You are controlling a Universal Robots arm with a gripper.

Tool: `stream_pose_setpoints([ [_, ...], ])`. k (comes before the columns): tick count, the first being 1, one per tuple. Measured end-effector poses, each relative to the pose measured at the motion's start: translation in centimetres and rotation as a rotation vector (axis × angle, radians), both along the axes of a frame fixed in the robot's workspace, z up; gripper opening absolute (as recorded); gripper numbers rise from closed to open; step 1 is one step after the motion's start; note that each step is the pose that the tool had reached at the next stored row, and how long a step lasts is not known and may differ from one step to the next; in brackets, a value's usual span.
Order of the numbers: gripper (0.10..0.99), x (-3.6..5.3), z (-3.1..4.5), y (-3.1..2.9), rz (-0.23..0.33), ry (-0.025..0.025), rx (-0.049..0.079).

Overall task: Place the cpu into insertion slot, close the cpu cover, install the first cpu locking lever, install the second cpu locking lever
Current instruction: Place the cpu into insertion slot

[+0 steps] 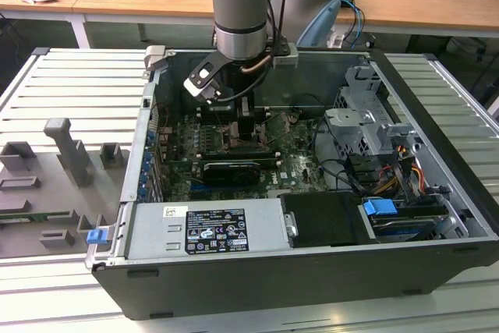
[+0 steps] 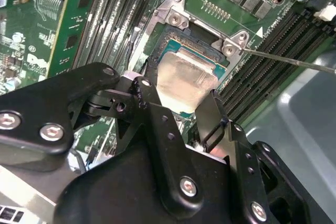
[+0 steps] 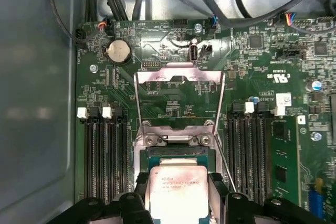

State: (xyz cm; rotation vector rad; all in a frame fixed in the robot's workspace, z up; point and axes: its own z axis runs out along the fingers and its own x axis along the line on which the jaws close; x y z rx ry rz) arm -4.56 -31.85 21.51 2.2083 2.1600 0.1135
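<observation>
Nearest to us, the black gripper (image 2: 178, 95) pinches the chip (image 2: 185, 77) by two opposite edges, with a finger (image 2: 148, 92) on each side. The chip's pale metal face lies over the socket (image 2: 185, 39), leaving only the strip beside the hinge uncovered. We cannot tell whether it is seated. In the first wrist view the face carries a few lines of small print that we cannot make out.

The cover (image 3: 178, 73) stands swung open beyond the socket's hinge, green board showing through its window. A thin wire lever (image 2: 287, 60) stands off from the socket's corner. Memory slots (image 3: 105, 150) flank the socket on both sides. Beyond the cover sits a coin battery (image 3: 118, 52).

In the exterior view the arm (image 1: 240, 13) reaches into the open computer case (image 1: 312, 290), whose power supply (image 1: 148, 232) bears a black-and-white label (image 1: 214, 230).
</observation>
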Motion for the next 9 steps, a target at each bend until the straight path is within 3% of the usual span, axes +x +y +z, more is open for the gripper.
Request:
stream_pose_setpoints([
  [9,0.529,0.00,-1.24,0.04,-0.001,0.0000,0.000],
])
